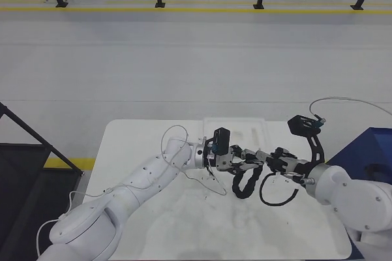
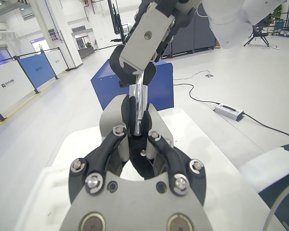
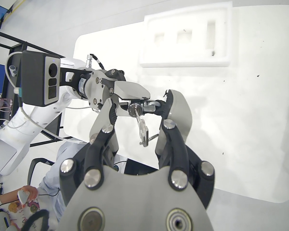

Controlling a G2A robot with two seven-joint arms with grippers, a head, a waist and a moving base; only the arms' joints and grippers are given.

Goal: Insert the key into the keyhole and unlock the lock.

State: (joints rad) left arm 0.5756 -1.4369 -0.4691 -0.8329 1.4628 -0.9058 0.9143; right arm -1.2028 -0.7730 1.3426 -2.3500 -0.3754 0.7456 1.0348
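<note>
A chrome lock cylinder [image 2: 139, 97] is held above the table, with my left gripper [image 2: 138, 104] shut on it. Its keyhole face [image 3: 134, 108] points toward the right wrist camera. A silver key [image 3: 141, 126] sticks in the keyhole and hangs down, with a second key [image 3: 146, 141] on its ring. My right gripper [image 3: 140, 105] is open, its fingers [image 3: 175, 111] standing on either side of the lock and clear of the key. A black cable [image 1: 243, 184] droops from the lock. In the top view the left gripper [image 1: 237, 160] and right gripper [image 1: 257, 159] meet at mid-table.
A white foam tray [image 3: 221, 37] with several recesses lies on the white table [image 1: 150, 143] behind the grippers. A blue bin [image 1: 378, 147] stands off the right edge. A black frame [image 1: 16, 127] stands to the left.
</note>
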